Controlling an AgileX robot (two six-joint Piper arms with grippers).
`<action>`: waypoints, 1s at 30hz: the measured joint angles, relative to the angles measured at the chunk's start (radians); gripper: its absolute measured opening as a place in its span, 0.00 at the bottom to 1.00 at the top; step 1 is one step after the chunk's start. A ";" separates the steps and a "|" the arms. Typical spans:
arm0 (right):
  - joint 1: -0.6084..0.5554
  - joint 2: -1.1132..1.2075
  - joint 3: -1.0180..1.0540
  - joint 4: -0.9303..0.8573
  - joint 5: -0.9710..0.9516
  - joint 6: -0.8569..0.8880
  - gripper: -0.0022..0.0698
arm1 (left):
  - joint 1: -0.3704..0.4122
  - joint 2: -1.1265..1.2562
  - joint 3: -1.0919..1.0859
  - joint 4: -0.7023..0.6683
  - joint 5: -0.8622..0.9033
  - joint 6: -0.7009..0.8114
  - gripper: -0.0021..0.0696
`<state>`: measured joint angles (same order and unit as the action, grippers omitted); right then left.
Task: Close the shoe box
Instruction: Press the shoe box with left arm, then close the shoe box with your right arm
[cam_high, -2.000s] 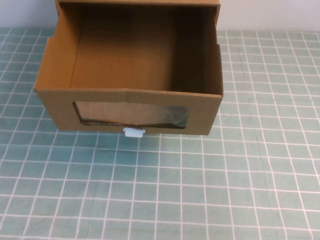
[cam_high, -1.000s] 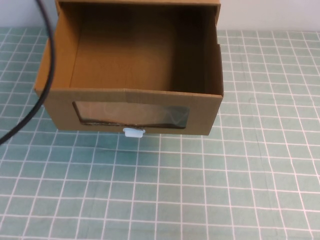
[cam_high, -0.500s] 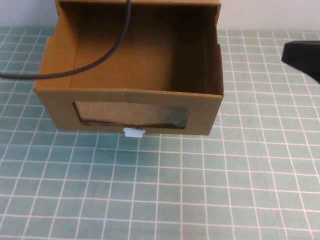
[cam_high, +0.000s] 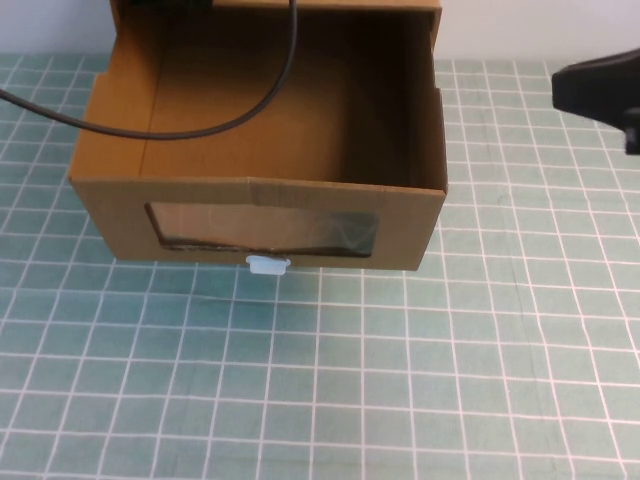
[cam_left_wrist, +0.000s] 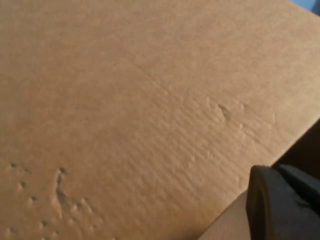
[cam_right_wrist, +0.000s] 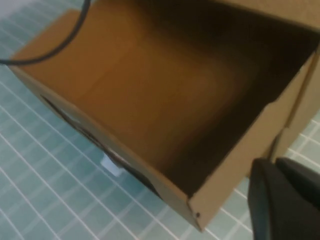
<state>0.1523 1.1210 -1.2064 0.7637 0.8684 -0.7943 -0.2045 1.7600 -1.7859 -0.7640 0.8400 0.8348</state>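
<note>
The shoe box (cam_high: 400, 215) is a brown cardboard drawer pulled well out of its sleeve, empty inside. Its front panel has a clear window (cam_high: 262, 230) with a small white pull tab (cam_high: 267, 265) below it. My right gripper (cam_high: 562, 88) hovers to the right of the box, beside the drawer's right wall, shut and empty; in the right wrist view (cam_right_wrist: 272, 185) it is near the drawer's front corner (cam_right_wrist: 195, 210). My left gripper (cam_left_wrist: 272, 200) is close over the flat cardboard top of the sleeve (cam_left_wrist: 125, 100), shut and empty.
A black cable (cam_high: 250, 115) from the left arm hangs in a loop across the open drawer. The table is a green mat with a white grid (cam_high: 400, 380). A pale wall runs along the back (cam_high: 540, 25).
The cable has swung farther right and deeper over the drawer. My right gripper, already in view at the right edge, has moved slightly left and up.
</note>
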 joint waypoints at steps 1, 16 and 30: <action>0.021 0.020 -0.036 -0.059 0.007 0.041 0.01 | 0.000 0.005 0.000 -0.009 -0.001 0.000 0.02; 0.555 0.182 -0.162 -0.729 -0.048 0.278 0.01 | 0.000 0.042 -0.002 -0.067 0.008 -0.002 0.02; 0.895 0.341 -0.162 -1.028 -0.122 0.322 0.01 | 0.000 0.046 -0.029 -0.072 0.002 -0.015 0.02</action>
<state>1.0473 1.4617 -1.3681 -0.2641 0.7460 -0.4728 -0.2045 1.8058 -1.8148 -0.8365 0.8424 0.8196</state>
